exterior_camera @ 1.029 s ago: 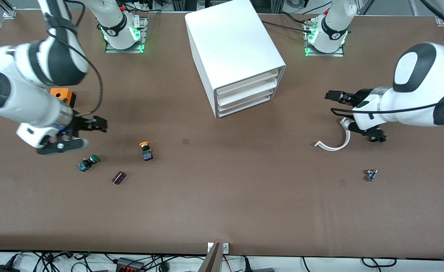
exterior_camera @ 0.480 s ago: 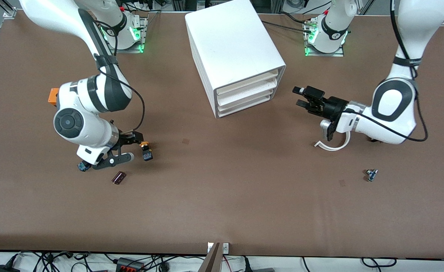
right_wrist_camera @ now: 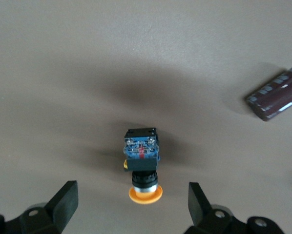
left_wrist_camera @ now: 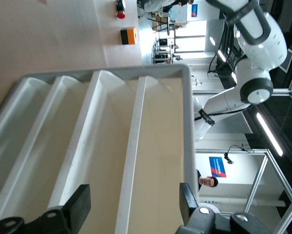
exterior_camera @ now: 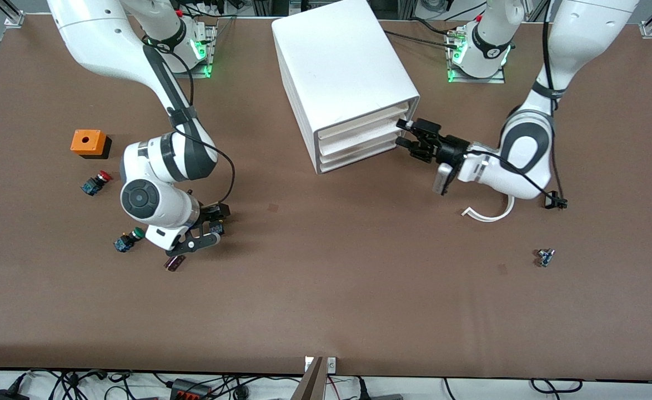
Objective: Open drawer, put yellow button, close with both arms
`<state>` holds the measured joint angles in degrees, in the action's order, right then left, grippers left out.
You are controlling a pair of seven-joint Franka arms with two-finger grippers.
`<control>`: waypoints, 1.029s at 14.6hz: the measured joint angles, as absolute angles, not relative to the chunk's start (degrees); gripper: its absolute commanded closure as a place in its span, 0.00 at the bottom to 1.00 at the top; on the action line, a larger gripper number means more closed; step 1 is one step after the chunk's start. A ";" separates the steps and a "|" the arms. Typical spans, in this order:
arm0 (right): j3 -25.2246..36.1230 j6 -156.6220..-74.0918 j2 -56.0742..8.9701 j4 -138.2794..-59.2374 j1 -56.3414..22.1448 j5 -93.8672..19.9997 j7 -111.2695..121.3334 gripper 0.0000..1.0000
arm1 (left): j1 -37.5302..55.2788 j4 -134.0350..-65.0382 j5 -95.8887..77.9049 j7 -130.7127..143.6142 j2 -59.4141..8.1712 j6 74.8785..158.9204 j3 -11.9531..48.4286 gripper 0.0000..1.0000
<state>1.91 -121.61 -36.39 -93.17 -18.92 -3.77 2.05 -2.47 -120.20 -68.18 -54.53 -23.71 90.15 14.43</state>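
The white cabinet (exterior_camera: 342,61) stands at the table's middle with its three drawers pushed in. The top drawer (exterior_camera: 362,123) also shows in the left wrist view (left_wrist_camera: 160,146). My left gripper (exterior_camera: 402,134) is open and empty right in front of the drawer fronts; in its wrist view (left_wrist_camera: 135,204) the jaws straddle the top drawer's front. The yellow button (right_wrist_camera: 142,165) lies on its side on the table, its cap toward my right gripper (right_wrist_camera: 132,204), which is open above it without touching. In the front view that gripper (exterior_camera: 214,224) hides most of the button.
An orange box (exterior_camera: 88,143), a red button (exterior_camera: 96,182), a green button (exterior_camera: 129,239) and a dark maroon cylinder (exterior_camera: 174,262) lie near the right arm. A white curved strip (exterior_camera: 490,214) and a small blue part (exterior_camera: 545,257) lie toward the left arm's end.
The right arm has swung over and come down to above the yellow button. The left arm has moved from its end of the table to the cabinet's drawer fronts. Both grippers stay open.
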 measured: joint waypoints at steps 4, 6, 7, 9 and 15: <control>1.96 -122.78 -39.47 -93.13 -18.94 -3.82 2.05 0.00 | -2.32 -122.75 -68.64 -57.77 -23.99 90.48 16.37 0.55; 1.99 -123.35 -40.56 -93.12 -18.93 -3.84 2.05 0.04 | -2.31 -123.34 -68.64 -58.85 -24.50 90.49 16.73 0.69; 1.99 -123.68 -40.91 -93.09 -18.94 -3.89 2.05 0.07 | -2.32 -123.42 -68.64 -59.40 -24.84 90.49 16.85 0.69; 1.99 -124.38 -41.19 -93.09 -18.94 -4.12 2.04 0.08 | -2.22 -123.63 -68.64 -60.07 -25.47 90.52 17.48 0.80; 2.01 -125.51 -41.75 -93.08 -18.94 -4.17 2.04 0.62 | -1.96 -123.80 -68.78 -60.33 -25.84 90.59 17.99 0.99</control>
<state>2.01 -125.51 -41.75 -93.08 -18.94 -4.17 2.04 -1.96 -123.80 -68.78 -60.33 -25.84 90.59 17.99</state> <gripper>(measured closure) 0.291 0.868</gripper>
